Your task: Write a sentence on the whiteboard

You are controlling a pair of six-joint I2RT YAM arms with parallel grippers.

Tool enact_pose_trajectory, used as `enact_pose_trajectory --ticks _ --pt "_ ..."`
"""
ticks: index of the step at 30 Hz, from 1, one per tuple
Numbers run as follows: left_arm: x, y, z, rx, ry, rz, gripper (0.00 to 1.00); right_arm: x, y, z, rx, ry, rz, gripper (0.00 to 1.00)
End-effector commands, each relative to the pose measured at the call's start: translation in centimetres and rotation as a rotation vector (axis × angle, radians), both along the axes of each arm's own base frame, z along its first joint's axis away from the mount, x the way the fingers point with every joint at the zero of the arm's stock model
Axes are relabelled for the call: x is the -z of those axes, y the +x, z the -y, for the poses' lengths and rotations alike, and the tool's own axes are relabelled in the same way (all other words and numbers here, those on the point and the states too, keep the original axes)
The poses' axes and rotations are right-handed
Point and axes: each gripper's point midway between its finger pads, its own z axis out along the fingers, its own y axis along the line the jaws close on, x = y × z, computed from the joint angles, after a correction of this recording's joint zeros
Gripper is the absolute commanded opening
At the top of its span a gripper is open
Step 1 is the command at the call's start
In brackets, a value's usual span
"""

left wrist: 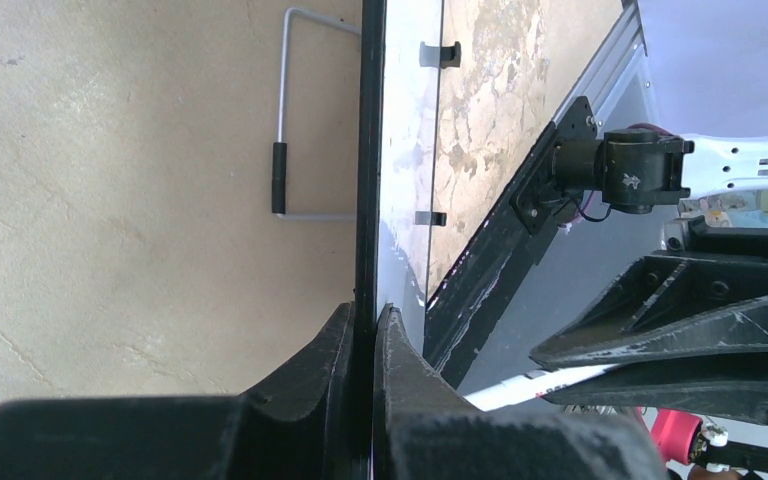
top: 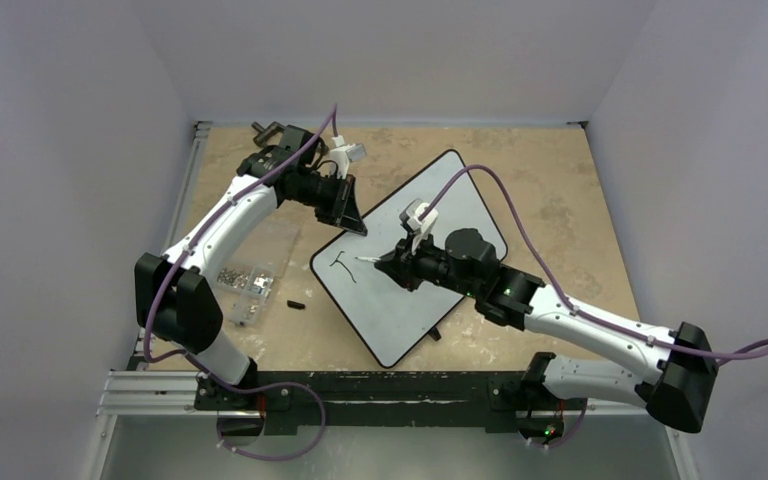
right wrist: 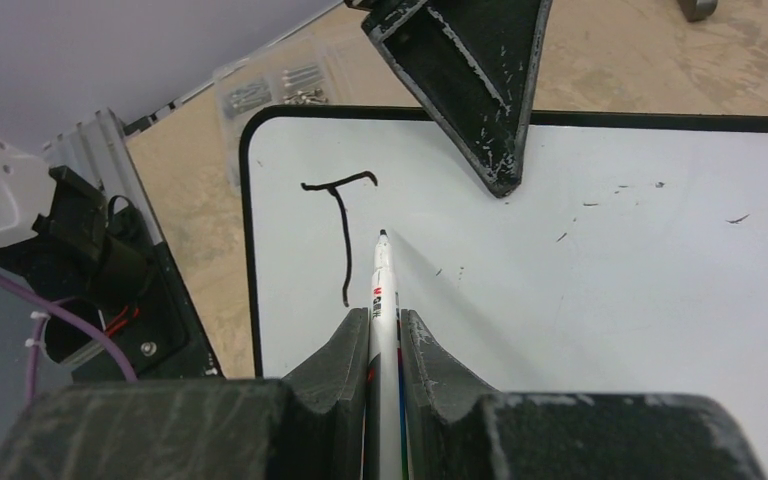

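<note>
The whiteboard (top: pixel 460 200) is held up askew above the table. My left gripper (top: pixel 355 222) is shut on the black rim at its far-left edge; in the left wrist view the fingers (left wrist: pixel 365 312) pinch that rim (left wrist: pixel 370 150). My right gripper (right wrist: pixel 385 318) is shut on a white marker (right wrist: pixel 384 290). The marker's black tip (right wrist: pixel 383 235) is at the board (right wrist: pixel 610 300), just right of a drawn "T" (right wrist: pixel 340 220), the only lettering of the sentence that shows. From above the "T" (top: pixel 343 265) sits near the board's left corner, with the right gripper (top: pixel 385 262) beside it.
A clear plastic box of screws (top: pixel 245 280) stands left of the board, with a small black cap (top: pixel 294 303) next to it. A wire stand (left wrist: pixel 282 120) shows behind the board. A black clamp (top: pixel 265 130) sits at the table's back left corner.
</note>
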Motion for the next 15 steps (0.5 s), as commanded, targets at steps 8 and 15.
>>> enact_pose_trajectory --ticks 8,15 --pt "-1.0 1.8 -1.8 -0.078 0.086 0.138 0.0 -2.8 2.4 -1.1 0.067 0.062 0.057 0.0" --pt "-1.0 1.7 -1.8 -0.077 0.085 0.137 0.0 -1.7 2.0 -1.3 0.042 0.045 0.042 0.0"
